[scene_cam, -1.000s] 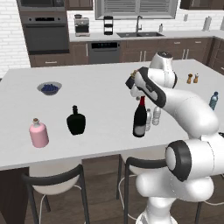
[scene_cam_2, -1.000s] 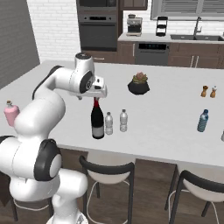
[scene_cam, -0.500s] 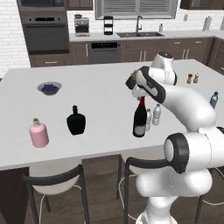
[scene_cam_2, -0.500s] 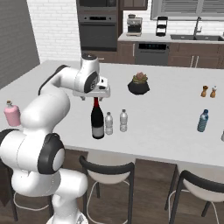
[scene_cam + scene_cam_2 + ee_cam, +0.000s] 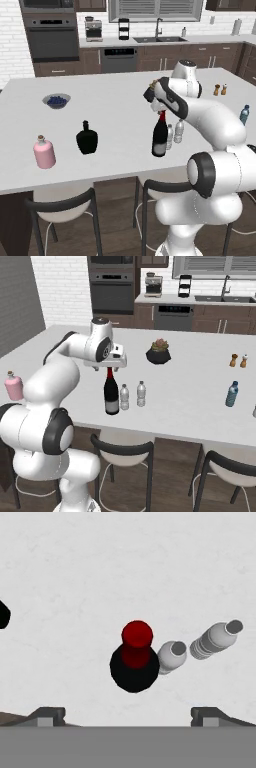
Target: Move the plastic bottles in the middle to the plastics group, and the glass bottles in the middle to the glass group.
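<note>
Wine bottle (image 5: 160,137) stands mid-counter (image 5: 115,105), two clear bottles (image 5: 124,397) just beside it. Gripper (image 5: 127,713) hovers above, spread wide, holding nothing. Black flask (image 5: 2,615) is cut off at the hand view's edge.

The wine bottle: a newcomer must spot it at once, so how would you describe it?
On the white island counter, look near the front edge, right under the gripper. The wine bottle stands upright there, dark, tall, with a red capped neck; the two clear bottles beside it are far shorter.
</note>
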Robot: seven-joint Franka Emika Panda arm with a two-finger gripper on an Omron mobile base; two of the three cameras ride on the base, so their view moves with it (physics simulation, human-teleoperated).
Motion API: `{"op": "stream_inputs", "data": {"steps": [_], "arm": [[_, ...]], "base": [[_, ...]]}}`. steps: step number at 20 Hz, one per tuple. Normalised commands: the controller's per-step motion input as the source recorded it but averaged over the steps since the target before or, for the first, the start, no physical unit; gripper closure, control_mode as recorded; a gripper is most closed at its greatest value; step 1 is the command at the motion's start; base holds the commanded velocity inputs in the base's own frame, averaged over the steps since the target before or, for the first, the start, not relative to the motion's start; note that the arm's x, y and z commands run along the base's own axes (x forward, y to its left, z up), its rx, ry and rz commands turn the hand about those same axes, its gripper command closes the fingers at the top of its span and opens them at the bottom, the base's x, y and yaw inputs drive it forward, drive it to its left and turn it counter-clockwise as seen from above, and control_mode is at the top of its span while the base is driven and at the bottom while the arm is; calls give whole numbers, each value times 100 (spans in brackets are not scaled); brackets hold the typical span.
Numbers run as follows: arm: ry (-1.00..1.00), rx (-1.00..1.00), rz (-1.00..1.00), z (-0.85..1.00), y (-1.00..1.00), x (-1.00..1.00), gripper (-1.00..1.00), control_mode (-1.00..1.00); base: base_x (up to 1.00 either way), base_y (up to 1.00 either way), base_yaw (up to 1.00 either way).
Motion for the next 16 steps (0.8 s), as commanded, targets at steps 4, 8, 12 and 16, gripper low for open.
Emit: {"op": "stream_inputs", "data": {"steps": [4, 8, 12, 16], "arm": [[0, -5, -7, -6, 0, 0, -100, -100], [0, -4, -7, -17, 0, 0, -100, -100], [0, -1, -2, -25, 0, 11, -100, -100], [0, 0, 0, -27, 2, 32, -100, -100]], "base": [[0, 0, 0], [0, 0, 0], [0, 0, 0], [0, 0, 0]]}}
